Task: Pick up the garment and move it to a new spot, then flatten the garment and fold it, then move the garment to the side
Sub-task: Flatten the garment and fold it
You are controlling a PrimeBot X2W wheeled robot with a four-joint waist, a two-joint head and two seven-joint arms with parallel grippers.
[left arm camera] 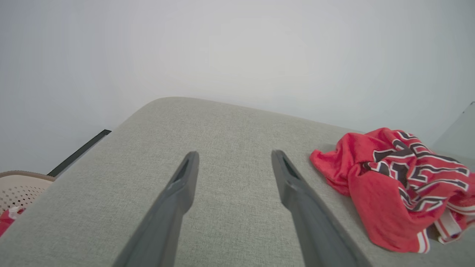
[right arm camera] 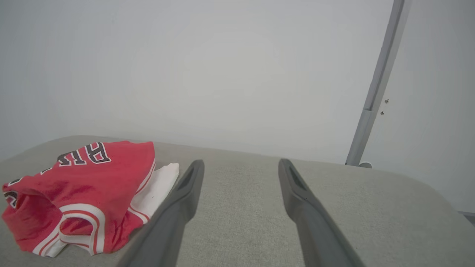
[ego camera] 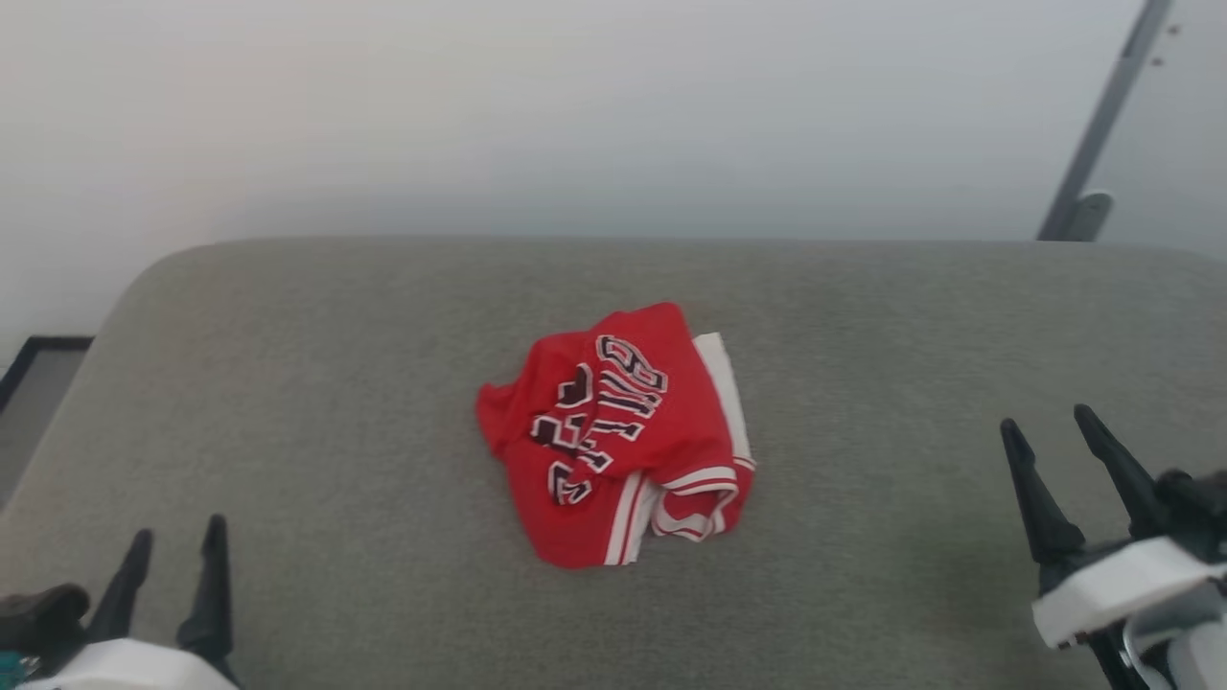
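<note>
Pale, plain wall point(ego camera: 575, 105) at the back, and in front of it a wide desk point(ego camera: 316, 383) with a grey woven fabric top and rounded corners. Right in the middle of that desk lies the crumpled red jersey garment point(ego camera: 613, 441) with striped red-and-white trim and black white-edged lettering, bunched into a heap, the letters creased and tilted, some white cloth poking out on its far right side. The left claw point(ego camera: 179, 527) sits at the lower left with its two dark fingers spread wide and nothing between them, well apart from the garment. Over on the other side the right claw point(ego camera: 1046, 417) is wide open and empty too, well clear of the cloth. From the left wrist, that claw point(left arm camera: 234, 153) points across bare grey fabric, the garment point(left arm camera: 389, 185) off to one side. From the right wrist, the right claw point(right arm camera: 241, 161) looks over the desk with the garment point(right arm camera: 85, 178) near its fingers but not touching. A slim grey pole point(ego camera: 1102, 125) leans at the far right, and a beige perforated basket point(left arm camera: 18, 189) peeks in beside the desk.
</note>
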